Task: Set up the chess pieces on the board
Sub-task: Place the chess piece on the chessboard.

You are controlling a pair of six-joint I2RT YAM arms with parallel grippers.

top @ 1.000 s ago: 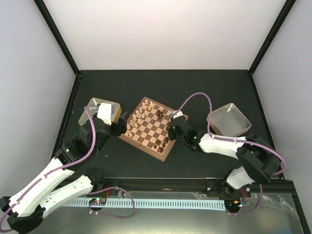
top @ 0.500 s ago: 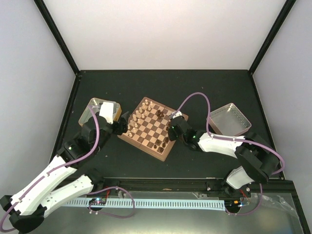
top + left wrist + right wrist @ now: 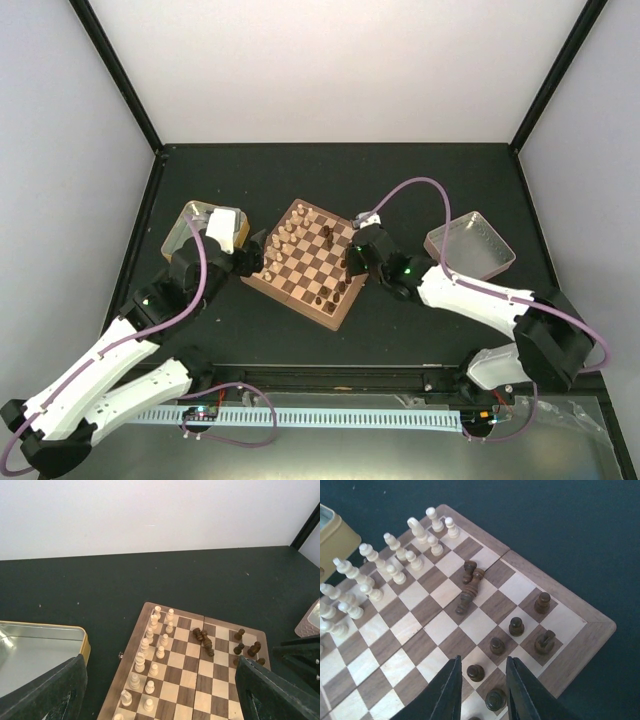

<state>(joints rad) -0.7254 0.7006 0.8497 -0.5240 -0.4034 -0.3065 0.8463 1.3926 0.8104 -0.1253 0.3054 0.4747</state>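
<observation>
The board point(image 3: 303, 268) lies turned diagonally in the middle of the black table. Cream pieces point(image 3: 150, 650) stand in two rows along its left side, also in the right wrist view point(image 3: 395, 565). Several dark pieces point(image 3: 516, 626) stand near the right side. A few dark pieces point(image 3: 470, 587) lie fallen mid-board, also in the left wrist view point(image 3: 204, 639). My left gripper point(image 3: 256, 254) is wide open and empty at the board's left edge point(image 3: 160, 700). My right gripper point(image 3: 350, 262) is open and empty, its jaws either side of a standing dark pawn point(image 3: 475, 671), above it point(image 3: 482, 680).
A gold-rimmed metal tray point(image 3: 190, 222) sits left of the board, partly under my left wrist, and shows in the left wrist view point(image 3: 40, 650). A second metal tray point(image 3: 470, 245) sits to the right. Black frame posts stand at the back corners.
My right gripper has shifted a little farther up along the board's right side and its arm has straightened. My left wrist has stayed at the board's left edge.
</observation>
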